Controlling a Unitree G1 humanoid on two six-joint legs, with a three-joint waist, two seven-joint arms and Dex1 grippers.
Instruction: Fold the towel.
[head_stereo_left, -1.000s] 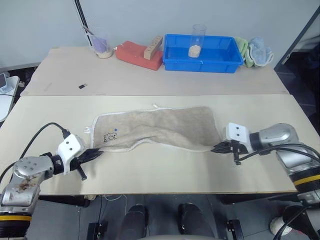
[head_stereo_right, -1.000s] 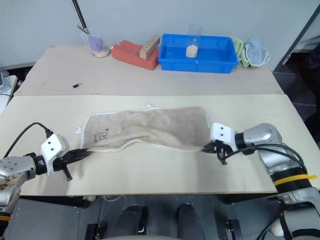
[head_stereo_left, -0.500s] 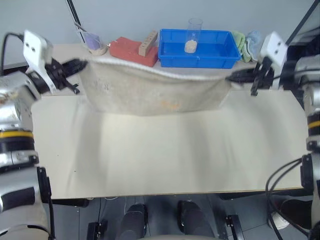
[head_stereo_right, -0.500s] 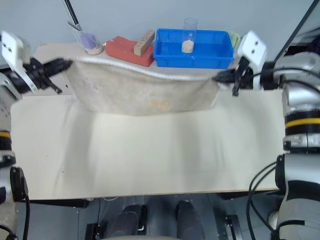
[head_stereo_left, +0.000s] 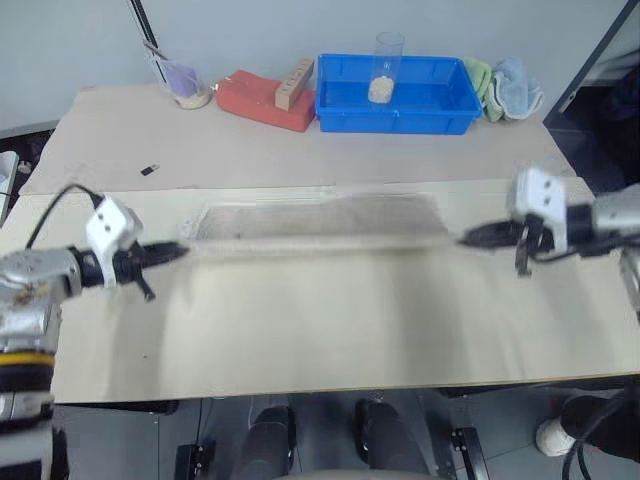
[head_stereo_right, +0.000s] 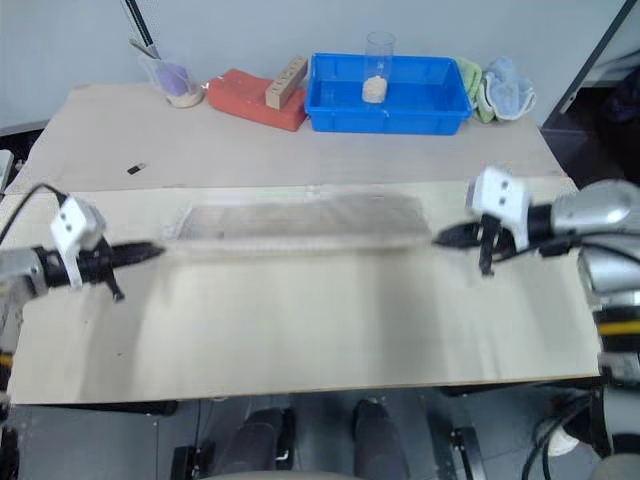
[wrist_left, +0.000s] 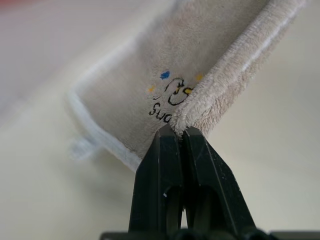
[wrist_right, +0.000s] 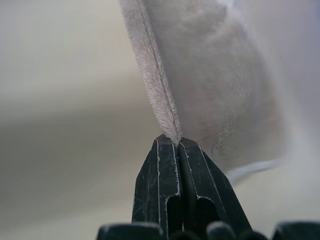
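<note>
Here two table surfaces, back and front, carry everything, and one towel (head_stereo_left: 320, 222) stretches across the front one, blurred so that its surface and edges are hard to make out from the head views. Two grippers hold it taut between them: the left gripper (head_stereo_left: 178, 250) has its fingers (wrist_left: 165, 165) clenched on the towel's folded corner beside the dark embroidered mark (wrist_left: 172, 95), and the right gripper (head_stereo_left: 468, 238) has its fingers (wrist_right: 167, 175) pinched shut on the opposite end's edge. At the far side stands one blue bin (head_stereo_left: 395, 95) with one clear glass (head_stereo_left: 385, 68) in it, a little pale material at the glass's bottom. Beside the bin lie one red block (head_stereo_left: 262, 100), two bunched cloths (head_stereo_left: 508, 88), green and light blue, and one plastic cup (head_stereo_left: 185, 85) holding purple contents I cannot identify.
</note>
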